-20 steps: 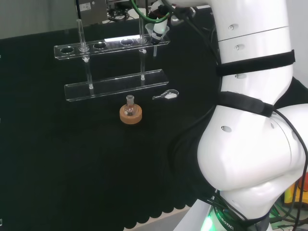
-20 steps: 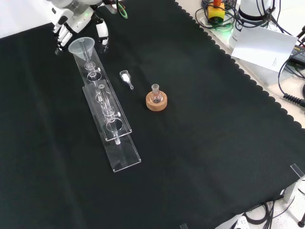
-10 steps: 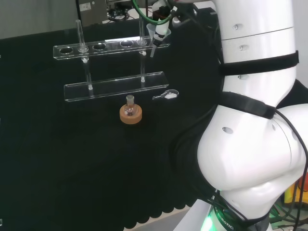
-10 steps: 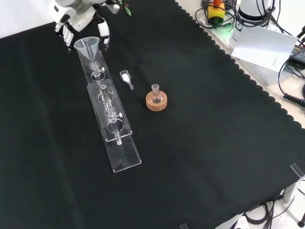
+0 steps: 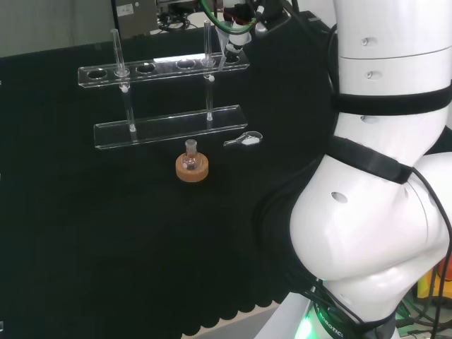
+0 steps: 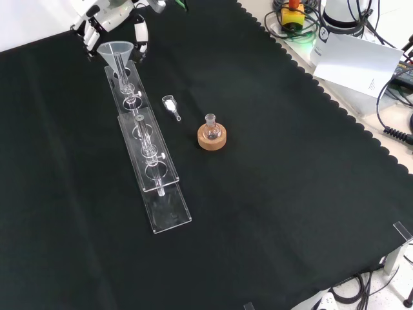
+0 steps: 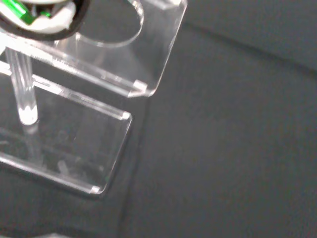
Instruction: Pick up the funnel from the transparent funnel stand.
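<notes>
A: The flask (image 6: 210, 122) on cork is nearest; where is the funnel (image 6: 118, 55)?

B: Lifted above the stand's (image 6: 155, 173) far end, the hand's (image 6: 106, 20) curled fingers around it. Its stem may catch the hole if tilted.

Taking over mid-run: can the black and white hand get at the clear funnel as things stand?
Probably yes: the hand is already round the clear funnel, above the transparent funnel stand, with nothing in between.

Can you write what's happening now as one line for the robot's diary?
hand: shut on funnel | funnel: lifted above stand | flask: on cork ring
</notes>
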Robot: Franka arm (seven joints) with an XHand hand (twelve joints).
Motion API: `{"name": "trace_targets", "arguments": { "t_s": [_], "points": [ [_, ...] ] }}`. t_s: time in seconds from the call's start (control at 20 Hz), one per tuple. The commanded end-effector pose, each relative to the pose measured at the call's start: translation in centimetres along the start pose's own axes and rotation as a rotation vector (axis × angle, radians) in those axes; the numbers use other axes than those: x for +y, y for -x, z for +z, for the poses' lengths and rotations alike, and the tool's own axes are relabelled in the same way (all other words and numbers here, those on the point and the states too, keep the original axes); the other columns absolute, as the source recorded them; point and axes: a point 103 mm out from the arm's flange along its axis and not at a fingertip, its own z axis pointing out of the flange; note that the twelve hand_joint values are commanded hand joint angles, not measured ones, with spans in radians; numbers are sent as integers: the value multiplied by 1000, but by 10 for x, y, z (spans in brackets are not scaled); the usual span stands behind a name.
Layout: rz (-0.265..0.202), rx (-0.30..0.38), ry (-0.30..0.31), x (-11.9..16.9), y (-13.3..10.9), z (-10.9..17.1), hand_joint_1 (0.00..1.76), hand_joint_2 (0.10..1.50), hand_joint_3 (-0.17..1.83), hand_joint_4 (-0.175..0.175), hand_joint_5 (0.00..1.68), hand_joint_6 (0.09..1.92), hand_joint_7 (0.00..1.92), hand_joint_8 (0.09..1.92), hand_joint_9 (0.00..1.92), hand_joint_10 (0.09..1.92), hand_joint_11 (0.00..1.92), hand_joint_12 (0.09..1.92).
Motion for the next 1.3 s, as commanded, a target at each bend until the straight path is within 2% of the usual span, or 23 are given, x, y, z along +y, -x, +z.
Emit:
{"name": "trace_targets", "arguments": {
  "t_s": [0.05,0.45,0.85,1.3],
  "points": [
    [-14,-31,5,-7,-4,-17,853,684,643,-4,710,1002,865,1053,829,583,341,1333],
    [18,-103,-20,-35,-4,-45,860,677,651,-1,711,1007,866,1054,830,584,347,1326],
    [59,-126,4,-86,-5,-77,863,673,656,3,716,1011,867,1053,833,585,350,1325],
    [76,-153,9,-133,-19,-91,865,671,662,10,727,1012,873,1051,839,586,354,1324]
  ]
}}
